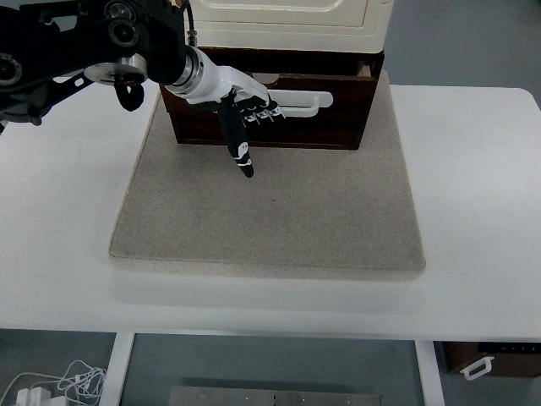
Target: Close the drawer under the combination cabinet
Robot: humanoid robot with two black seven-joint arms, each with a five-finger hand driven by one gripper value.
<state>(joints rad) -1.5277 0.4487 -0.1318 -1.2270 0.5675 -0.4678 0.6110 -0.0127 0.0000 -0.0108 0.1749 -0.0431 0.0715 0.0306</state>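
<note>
One hand working only, left hand [241, 106], right arm out of frame. Best to push straight back, square against dark brown wooden drawer front [269, 114], pressure near middle by white bar handle [292, 107] so no skewing. Drawer under cream cabinet [283, 21], still partly open, on grey felt mat [266, 211] over white table [473, 194]. Fingers [262, 110] loosely extended against front, gripping nothing, thumb pointing down toward mat.
</note>
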